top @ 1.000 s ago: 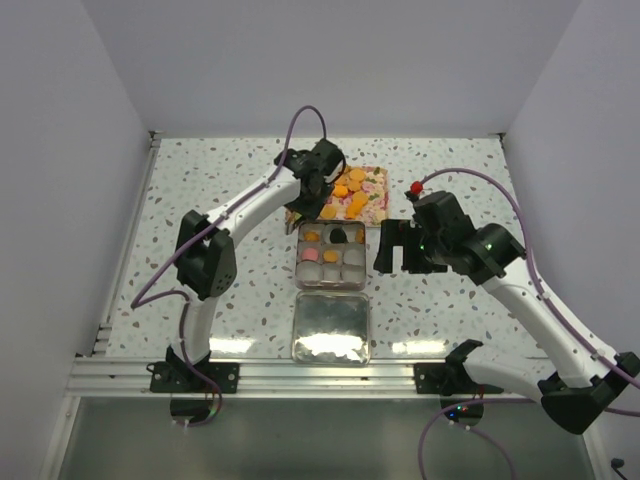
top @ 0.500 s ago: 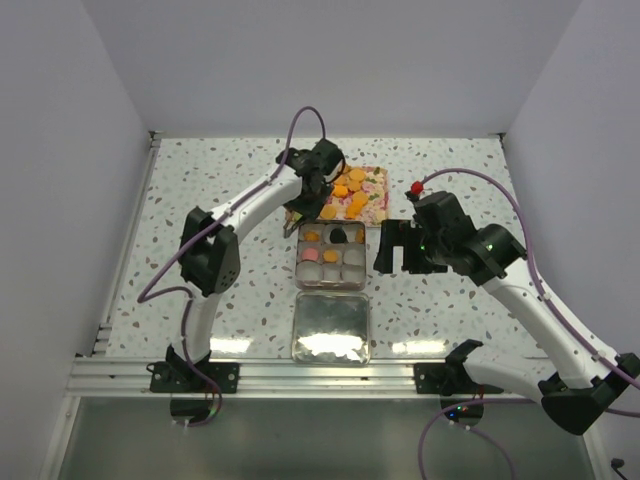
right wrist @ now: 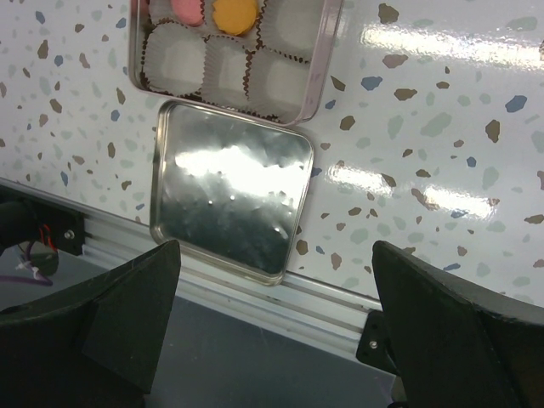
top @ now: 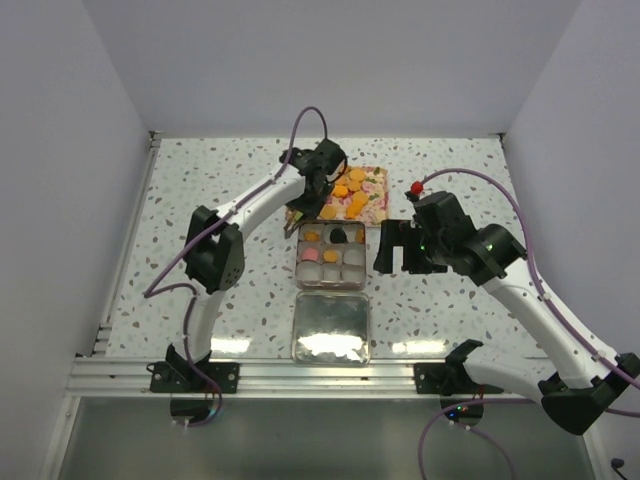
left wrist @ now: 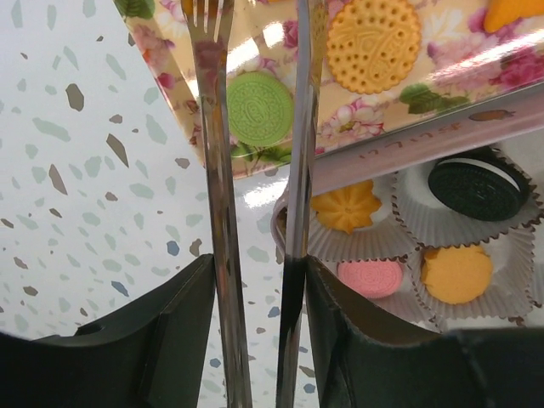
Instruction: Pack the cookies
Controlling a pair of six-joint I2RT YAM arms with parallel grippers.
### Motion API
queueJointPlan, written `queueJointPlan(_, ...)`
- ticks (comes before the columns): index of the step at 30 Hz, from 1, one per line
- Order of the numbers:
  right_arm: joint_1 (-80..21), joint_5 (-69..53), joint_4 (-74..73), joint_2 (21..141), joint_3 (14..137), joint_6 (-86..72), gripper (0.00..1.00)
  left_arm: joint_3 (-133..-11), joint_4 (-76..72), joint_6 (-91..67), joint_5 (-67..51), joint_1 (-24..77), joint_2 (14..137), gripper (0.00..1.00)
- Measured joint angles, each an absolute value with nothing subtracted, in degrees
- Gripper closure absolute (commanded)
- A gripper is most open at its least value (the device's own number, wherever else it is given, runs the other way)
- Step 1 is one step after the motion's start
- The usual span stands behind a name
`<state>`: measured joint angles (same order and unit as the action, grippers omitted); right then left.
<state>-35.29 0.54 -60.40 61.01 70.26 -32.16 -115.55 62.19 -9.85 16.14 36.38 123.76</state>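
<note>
The cookies (top: 350, 200) lie on a floral tray (top: 374, 213); most are orange. My left gripper (top: 315, 195) holds metal tongs (left wrist: 219, 170). In the left wrist view the two tong arms straddle a green cookie (left wrist: 259, 108) at the tray's near corner, with a round orange cookie (left wrist: 374, 44) beside it. The open tin (top: 331, 283) holds a black (left wrist: 478, 184), a pink (left wrist: 371, 278) and three orange cookies (left wrist: 457, 274) in paper cups. My right gripper (top: 398, 248) is open and empty, right of the tin.
The tin's lid (top: 331, 327) lies upside down just in front of the tin, near the table's front rail (right wrist: 331, 306). Several paper cups (right wrist: 229, 68) in the tin's near rows hold nothing. White walls enclose the table on three sides.
The left arm's elbow has drifted slightly to the right; the tongs stay over the tray's near left corner. The right arm has not moved.
</note>
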Motion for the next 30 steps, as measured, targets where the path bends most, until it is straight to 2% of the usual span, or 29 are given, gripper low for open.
queueJointPlan(9,-35.3,0.5,-60.4,61.0,70.3,-32.2,0.01,-114.8,62.4,-9.2,21.3,36.2,125.8,0.53)
queueJointPlan(19,-35.3,0.5,-60.4,61.1,70.3,-32.2,0.01,-112.3,62.4,-8.1,22.4,34.6,125.8,0.67)
queueJointPlan(21,-35.3,0.5,-60.4,61.1,70.3,-32.4,0.01,-111.3,62.5,-7.9,22.7,34.6,125.7,0.63)
queueJointPlan(23,-35.3,0.5,-60.4,61.1,70.3,-32.6,0.01,-110.5,62.6,-7.7,23.0,34.6,125.7,0.49)
queueJointPlan(30,-35.3,0.5,-60.3,61.1,70.0,-33.5,0.01,-110.0,61.8,-6.9,23.0,34.4,122.1,0.44)
